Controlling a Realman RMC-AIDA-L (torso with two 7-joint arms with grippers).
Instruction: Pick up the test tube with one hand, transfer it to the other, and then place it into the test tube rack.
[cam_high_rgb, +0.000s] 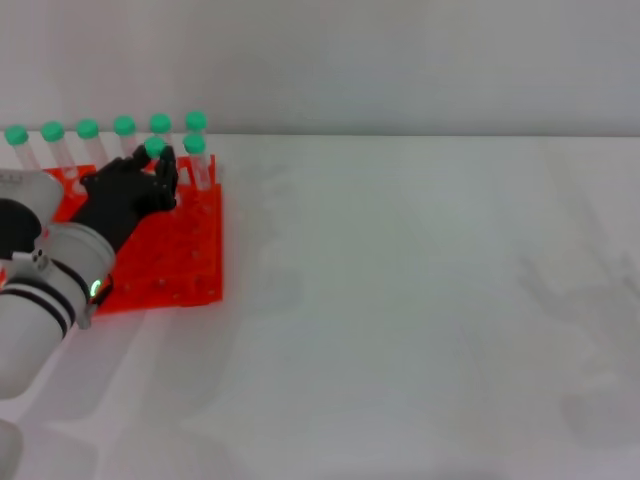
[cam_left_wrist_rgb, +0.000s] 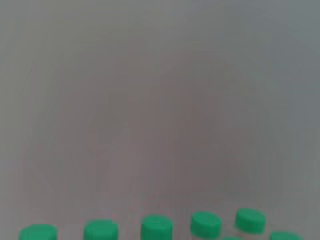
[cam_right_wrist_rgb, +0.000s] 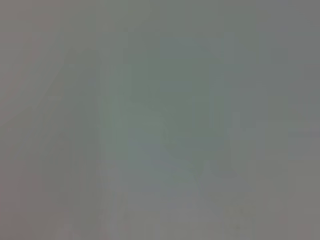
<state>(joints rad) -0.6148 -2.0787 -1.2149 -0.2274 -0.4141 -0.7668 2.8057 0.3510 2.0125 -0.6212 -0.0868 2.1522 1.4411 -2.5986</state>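
A: Where is the left end effector (cam_high_rgb: 165, 175)?

B: Over the test tube rack (cam_high_rgb: 185, 262), at its far side. The silver-white arm with the green light (cam_high_rgb: 96, 289) reaches in from the near left, and the black fingers (cam_high_rgb: 167, 170) sit just beside the rack's back rows.

A: And the test tube (cam_high_rgb: 156, 152)?

B: Its green cap shows right at the fingertips, above the black hand. The tube body below the cap is hidden by the fingers, so only the cap is plain to see.

A: Does the left end effector have hold of it?

B: I cannot tell. The fingers look curled close around the spot under the cap, but whether they pinch the tube or merely stand beside it is not visible.

A: What else is near it?

B: Just to the far right of the end effector a second capped tube (cam_high_rgb: 196, 158) stands upright in the rack. Beyond the end effector, a back row of green-capped tubes (cam_high_rgb: 88, 130) runs along the rack's far edge. The left wrist view catches that row of green caps (cam_left_wrist_rgb: 156, 226) against a plain wall.

A: The right end effector?

B: Not in sight. The right wrist view gives only a blank grey field. The table (cam_high_rgb: 420, 300) to the right of the rack is white.
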